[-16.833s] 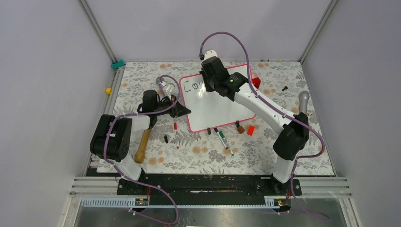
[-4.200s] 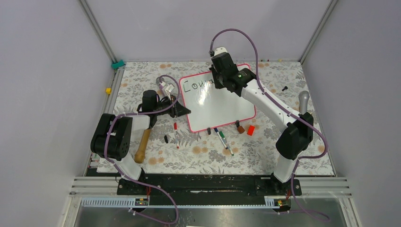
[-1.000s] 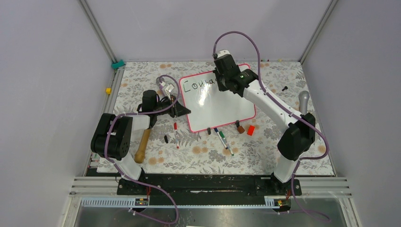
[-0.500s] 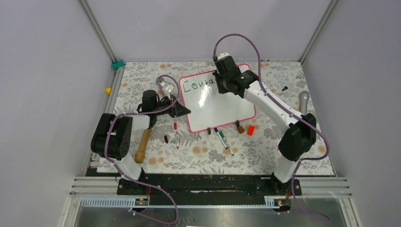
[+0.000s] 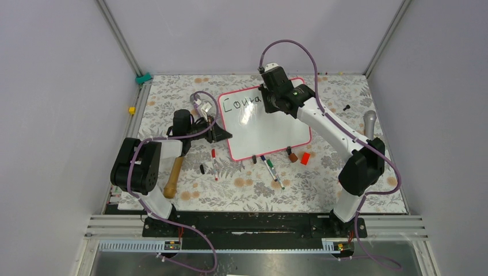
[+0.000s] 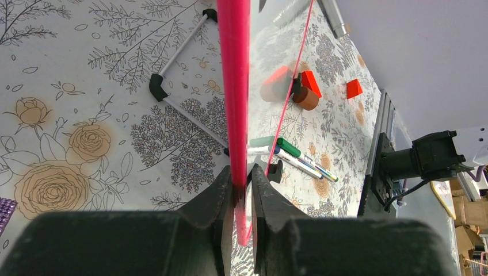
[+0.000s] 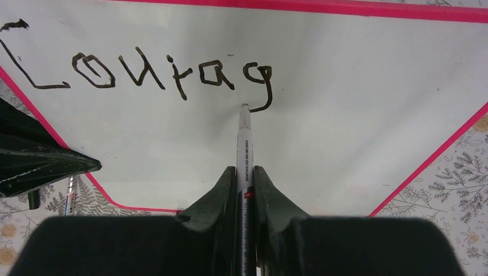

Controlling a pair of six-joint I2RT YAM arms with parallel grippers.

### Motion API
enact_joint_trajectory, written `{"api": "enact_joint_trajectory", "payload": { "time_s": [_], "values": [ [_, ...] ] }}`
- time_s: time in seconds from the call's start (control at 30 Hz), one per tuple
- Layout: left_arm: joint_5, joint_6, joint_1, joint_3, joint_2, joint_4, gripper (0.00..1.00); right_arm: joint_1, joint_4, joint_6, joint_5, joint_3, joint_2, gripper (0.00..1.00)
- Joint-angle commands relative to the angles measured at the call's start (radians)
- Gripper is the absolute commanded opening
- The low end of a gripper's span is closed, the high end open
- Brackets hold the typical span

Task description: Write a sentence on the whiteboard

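- Progress: thin black handwritten marker lettering (image 7: 144,72) reads "Courag" so far, near the far edge of the large glossy white whiteboard with a thin pink-red frame (image 5: 270,129). The board lies at the far centre of the floral-patterned tabletop (image 5: 322,175).
- Writing side: the right end effector (image 7: 246,172) is clenched on a slim pale-barrelled marker pen (image 7: 246,144). The pen's long axis runs straight out from between the fingers, and its tip appears to touch the board at the tail of the "g".
- Holding side: the left end effector (image 6: 241,172) is clenched on the board's pink frame at its left near corner, well apart from the writing and probably steadying the board.
- Key relation: bare white surface lies to the right of the "g" in the right wrist view. By my judgement the next letter calls for a short shift that way along the writing line, landing just beside the "g".
- Remaining: one word of four is nearly done, so most of the writing is yet to do.
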Motion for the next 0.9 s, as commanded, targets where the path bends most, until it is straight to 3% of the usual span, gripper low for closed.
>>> {"api": "enact_joint_trajectory", "payload": {
  "time_s": [0.0,0.23,0.47,0.87],
  "values": [
    [-0.064,0.061,0.012,-0.008,0.027,-0.007,0.00,-0.008,0.026,0.006,-0.024,0.058,0.009,0.00],
    [-0.063,0.060,0.012,-0.008,0.028,-0.006,0.00,-0.008,0.017,0.003,-0.029,0.067,-0.001,0.00],
    [-0.061,0.059,0.014,-0.008,0.027,-0.007,0.00,-0.009,0.049,0.000,-0.046,-0.013,-0.111,0.00],
    [-0.047,0.043,0.018,-0.007,0.038,0.011,0.00,-0.010,0.302,0.002,0.127,-0.252,-0.275,0.00]
  ]
}}
